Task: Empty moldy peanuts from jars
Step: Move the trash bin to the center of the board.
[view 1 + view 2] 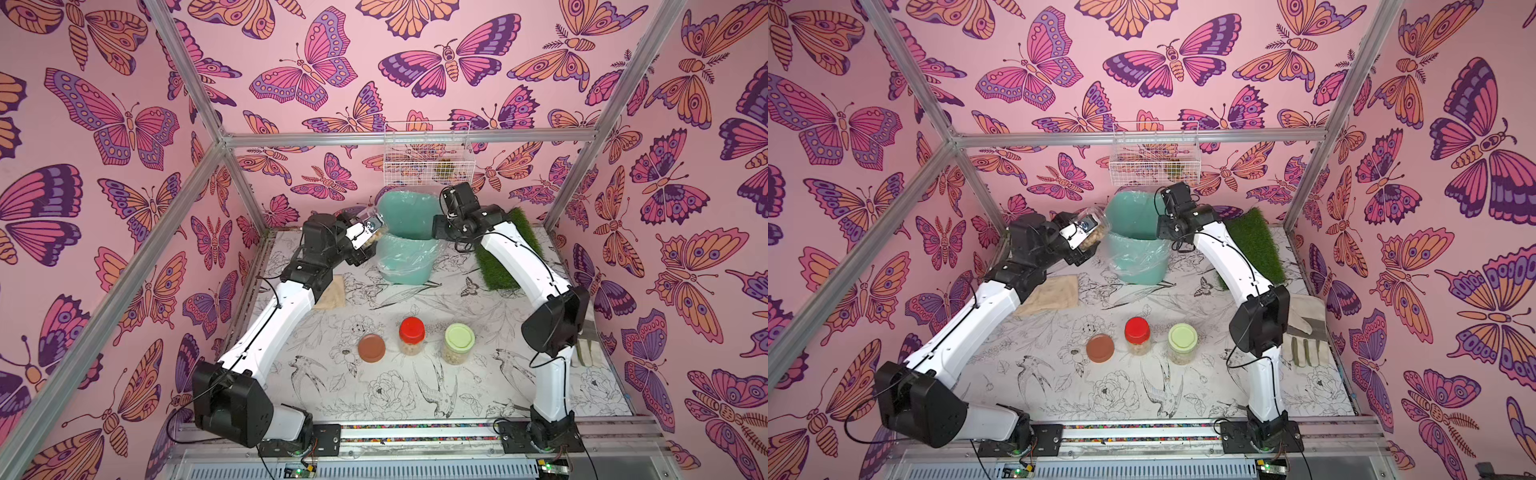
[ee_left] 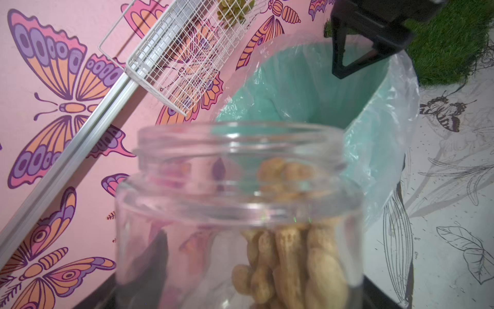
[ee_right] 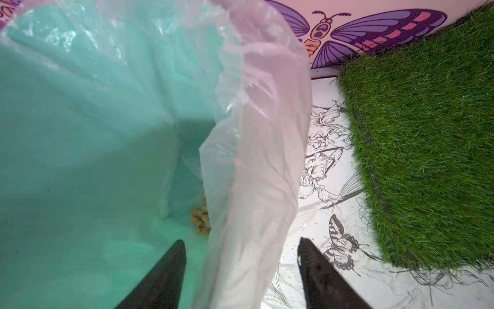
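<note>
Pink butterfly-print walls box in a white surface inked with birds and flowers. At its far end stands a mint-green bin with a loose clear liner. The left end effector is clenched on an open jar, held in the air just beside the bin and tilted mouth-first toward its opening. The right end effector hangs at the opposite rim with its jaws apart, one finger inside the bin and one outside. The liner's edge lies between them, not pinched.

Spilling is the main risk. In both top views the jar's mouth seems to sit beside the rim rather than over it, though the angle makes that hard to judge. More tilt there would send nuts onto the surface. The smooth jar wall could also slip in the grip as the load shifts. A tug on the liner could drag plastic across the opening or rock the bin.

The peanuts are in-shell pods, pale tan, heaped along the jar's lower side with a few at the neck. A small clump of pods lies at the bin's bottom. Nearer the front, a brown lid lies flat beside a red-lidded jar and a green-lidded jar, both capped and holding nuts.
</note>
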